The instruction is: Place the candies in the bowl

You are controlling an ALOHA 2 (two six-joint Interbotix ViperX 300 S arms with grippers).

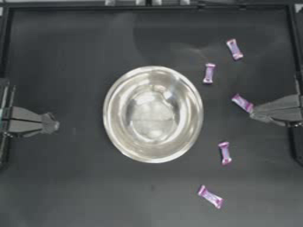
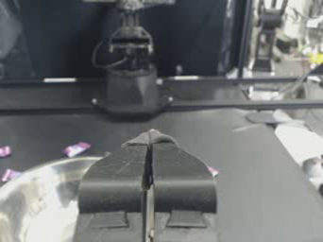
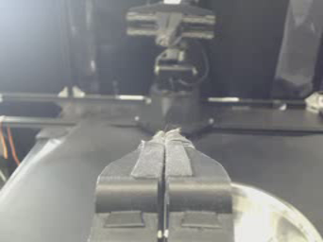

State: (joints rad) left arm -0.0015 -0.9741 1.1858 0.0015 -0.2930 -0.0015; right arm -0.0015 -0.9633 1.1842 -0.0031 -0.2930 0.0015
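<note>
The silver bowl (image 1: 116,111) stands mid-table with nothing inside it. Several purple-pink candies lie on the mat to its right in a loose arc: one far back (image 1: 235,48), one near the bowl's rim (image 1: 209,73), one at mid-right (image 1: 242,103), one lower (image 1: 225,153), and one near the front (image 1: 211,196). My right gripper (image 1: 253,111) is shut, its tip just beside the mid-right candy and holding nothing. At the table's left edge sits my left gripper (image 1: 55,123), shut and well apart from the bowl. The left wrist view shows the bowl (image 2: 38,198) and a candy (image 2: 75,149) beyond the shut jaws.
A raised dark frame (image 1: 148,6) borders the mat at the back and sides. Open mat lies left of the bowl and along the front. In the right wrist view the bowl's rim (image 3: 277,208) appears beside the shut jaws.
</note>
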